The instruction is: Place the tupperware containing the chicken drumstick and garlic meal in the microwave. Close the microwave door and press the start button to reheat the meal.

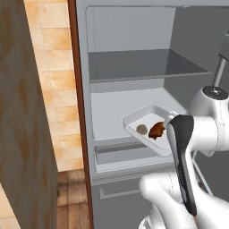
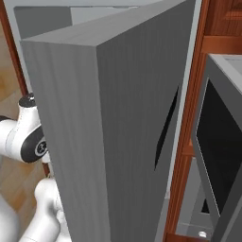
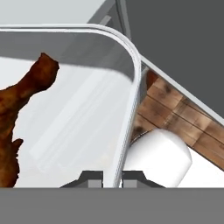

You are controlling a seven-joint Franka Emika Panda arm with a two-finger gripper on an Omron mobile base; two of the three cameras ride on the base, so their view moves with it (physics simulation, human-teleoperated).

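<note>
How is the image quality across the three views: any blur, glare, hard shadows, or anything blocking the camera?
Left base view: flat even lighting, soft shading, the tupperware sharp; the arm covers its right end. Right base view: a big grey door panel blocks most of the frame. Hand view: very close up, with the gripper shut on the tupperware's rim, the translucent wall faintly reflective and the chicken drumstick cropped.

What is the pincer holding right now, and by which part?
The pincer is shut on the tupperware, pinching its rim wall at one side, near a rounded corner.
</note>
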